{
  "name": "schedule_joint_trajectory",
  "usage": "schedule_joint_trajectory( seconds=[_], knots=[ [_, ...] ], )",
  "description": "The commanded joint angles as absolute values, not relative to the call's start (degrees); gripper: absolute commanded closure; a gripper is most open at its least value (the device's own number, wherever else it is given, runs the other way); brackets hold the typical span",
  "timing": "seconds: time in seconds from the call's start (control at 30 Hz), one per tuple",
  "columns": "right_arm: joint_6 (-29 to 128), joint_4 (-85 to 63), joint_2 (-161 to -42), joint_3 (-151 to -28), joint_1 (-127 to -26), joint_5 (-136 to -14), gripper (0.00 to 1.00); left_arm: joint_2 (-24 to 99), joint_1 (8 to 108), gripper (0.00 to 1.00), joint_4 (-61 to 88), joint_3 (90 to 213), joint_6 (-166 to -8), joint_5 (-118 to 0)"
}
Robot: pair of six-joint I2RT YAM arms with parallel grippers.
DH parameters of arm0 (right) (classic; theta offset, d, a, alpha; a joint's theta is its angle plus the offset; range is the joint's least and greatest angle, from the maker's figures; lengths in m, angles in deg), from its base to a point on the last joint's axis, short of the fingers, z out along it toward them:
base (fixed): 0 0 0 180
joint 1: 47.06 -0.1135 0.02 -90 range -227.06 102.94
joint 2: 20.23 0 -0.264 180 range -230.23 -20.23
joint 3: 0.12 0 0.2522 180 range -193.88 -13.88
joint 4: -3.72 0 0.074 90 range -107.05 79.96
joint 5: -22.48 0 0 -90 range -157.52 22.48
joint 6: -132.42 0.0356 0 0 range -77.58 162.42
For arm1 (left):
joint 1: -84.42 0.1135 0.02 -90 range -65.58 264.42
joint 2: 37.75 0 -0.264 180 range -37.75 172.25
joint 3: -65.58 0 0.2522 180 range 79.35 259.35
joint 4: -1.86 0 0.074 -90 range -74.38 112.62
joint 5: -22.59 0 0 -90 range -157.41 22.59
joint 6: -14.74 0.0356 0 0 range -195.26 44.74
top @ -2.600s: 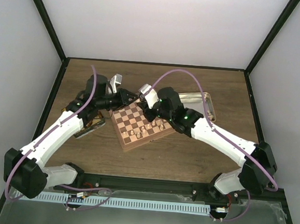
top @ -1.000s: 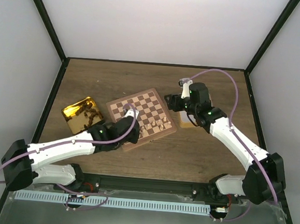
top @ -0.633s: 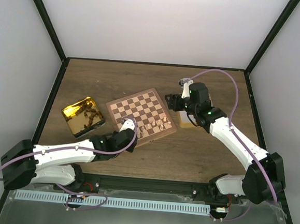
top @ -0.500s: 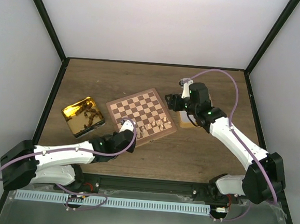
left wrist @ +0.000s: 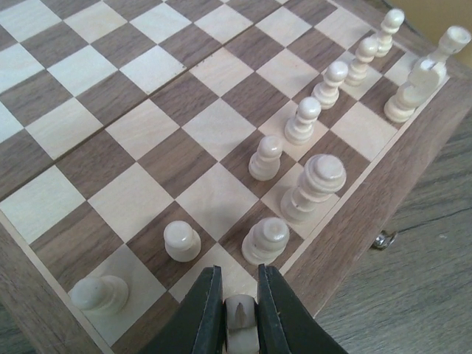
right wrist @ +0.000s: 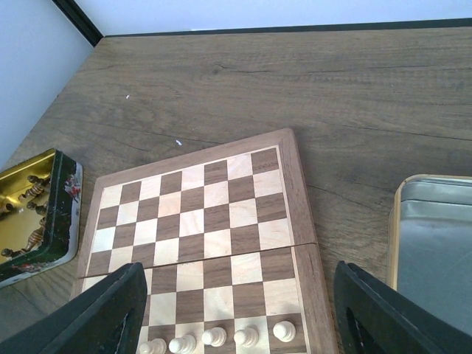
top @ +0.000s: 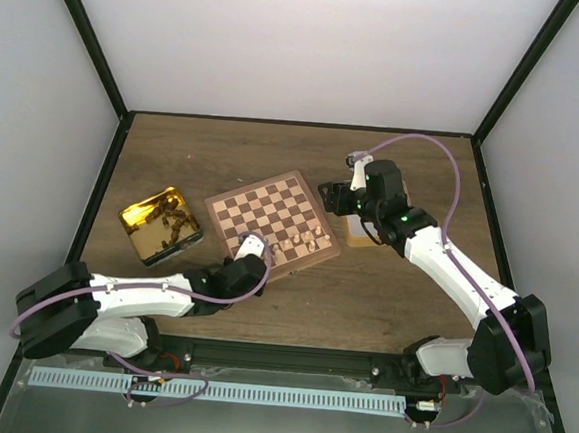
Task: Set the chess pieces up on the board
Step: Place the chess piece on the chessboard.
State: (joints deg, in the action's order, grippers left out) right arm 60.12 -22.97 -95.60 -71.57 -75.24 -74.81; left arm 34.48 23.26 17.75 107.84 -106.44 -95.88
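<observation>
The board (top: 271,200) lies at a slant mid-table. Several cream chess pieces (top: 302,243) stand along its near right edge; up close they show in the left wrist view (left wrist: 267,240) in two rows by the rim. My left gripper (top: 251,251) hovers low at the board's near corner, shut on a cream piece (left wrist: 241,324) pinched between its fingers over the light square next to the corner square. My right gripper (top: 335,196) hangs open and empty above the board's right side; its view takes in the board (right wrist: 214,214) and a row of pawns (right wrist: 214,337).
A gold tin (top: 158,224) holding dark pieces (right wrist: 33,240) sits left of the board. A second, silvery tin (right wrist: 435,236) lies right of the board under the right arm. Bare wooden table (top: 275,145) stretches behind the board.
My left arm has drawn back toward the table's near edge, its gripper sliding along the board's near corner, now shut on the piece. The right arm has moved to the right and opened its gripper.
</observation>
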Motion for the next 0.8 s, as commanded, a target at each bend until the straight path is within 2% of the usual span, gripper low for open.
schedule_joint_trajectory(
  seconds=[0.0, 0.23, 0.53, 0.77],
  knots=[
    [60.5, -23.7, -95.5, -73.4, -74.7, -73.8, 0.29, 36.4, 23.3, 0.92, 13.8, 106.5, -106.2, -97.7],
    [60.4, -23.6, -95.9, -73.4, -74.7, -73.7, 0.29, 38.6, 23.3, 0.87, 12.9, 106.3, -106.5, -99.3],
    [60.6, -23.3, -96.0, -73.8, -74.7, -73.7, 0.29, 40.4, 23.3, 0.87, 13.9, 107.0, -107.1, -102.3],
    [60.6, -23.4, -95.9, -74.1, -74.8, -74.0, 0.29, 39.8, 23.3, 0.82, 13.7, 107.3, -107.0, -100.0]
  ],
)
